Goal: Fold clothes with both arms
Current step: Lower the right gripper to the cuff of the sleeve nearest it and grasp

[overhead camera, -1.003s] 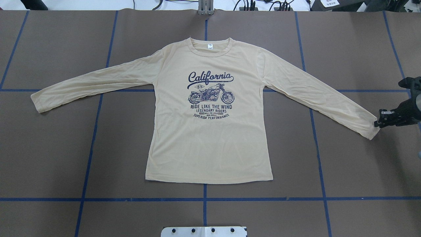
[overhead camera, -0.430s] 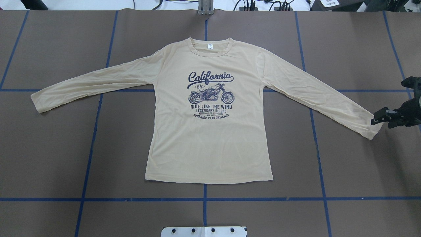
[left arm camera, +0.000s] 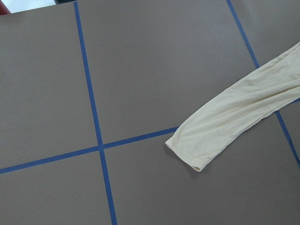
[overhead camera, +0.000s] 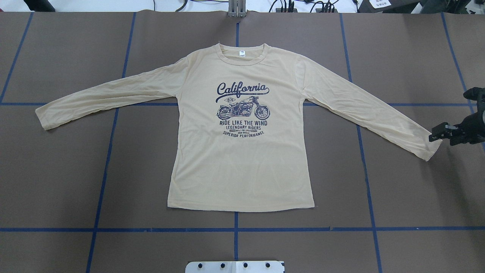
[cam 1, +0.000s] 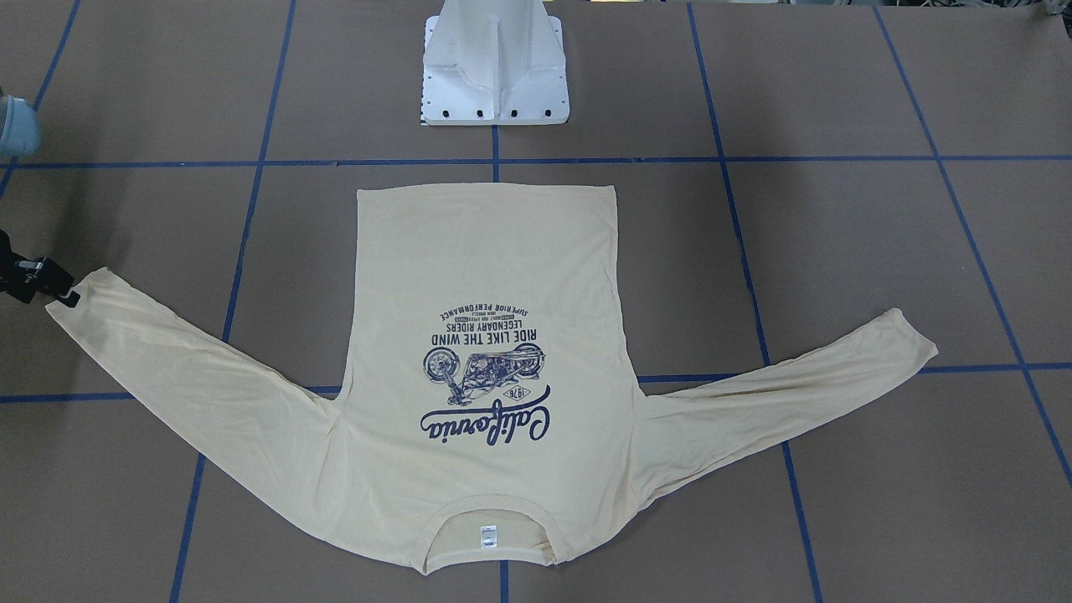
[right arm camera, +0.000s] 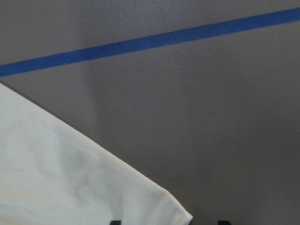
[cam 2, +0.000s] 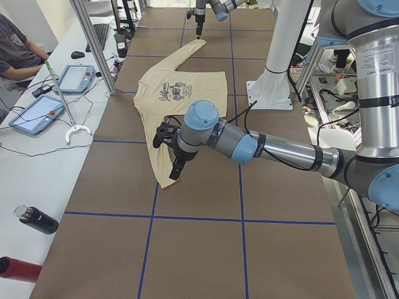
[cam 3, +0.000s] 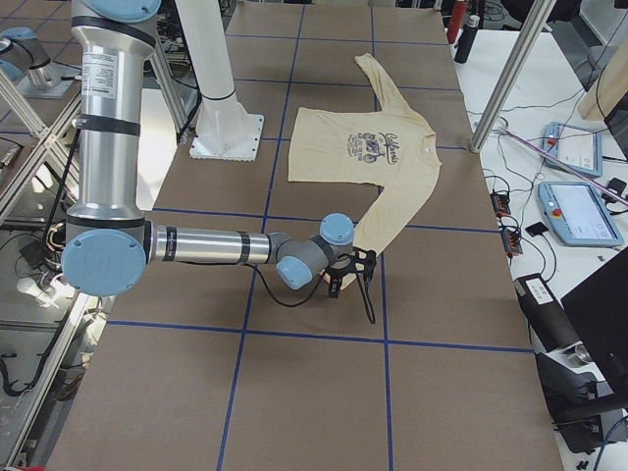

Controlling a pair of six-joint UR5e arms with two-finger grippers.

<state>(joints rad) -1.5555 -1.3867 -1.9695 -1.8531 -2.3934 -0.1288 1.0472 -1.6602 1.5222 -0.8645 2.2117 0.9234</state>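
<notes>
Front-facing view: the cream T-shirt [cam 1: 486,276] lies flat and print-up in the middle of the brown worktop [cam 1: 837,251], hem toward the white pedestal base [cam 1: 494,75], both sleeves spread out to the sides. The right gripper [cam 1: 63,293] sits at the view's left edge, just at the cuff of the right sleeve [cam 1: 84,293]

Overhead view: the T-shirt [overhead camera: 242,170] is centred on the blue tape lines [overhead camera: 235,229], neck away from the robot. The right gripper [overhead camera: 434,135] comes in from the right edge and touches or nearly touches the right cuff. The left cuff [overhead camera: 43,117] lies alone

Left side view: the near arm holds the left gripper [cam 2: 174,169] above the left sleeve end; I cannot tell whether its fingers are spread or together. A person sits at the far left beside two tablets

Right side view: the near arm reaches low across the worktop, with the right gripper [cam 3: 343,280] at the sleeve tip

Left wrist view: the left cuff [left arm camera: 187,150] lies flat beside a tape crossing; no fingers show

Right wrist view: two dark fingertips [right arm camera: 115,221] stand spread apart at the bottom edge, with the cuff corner [right arm camera: 178,213] between them, not pinched
</notes>
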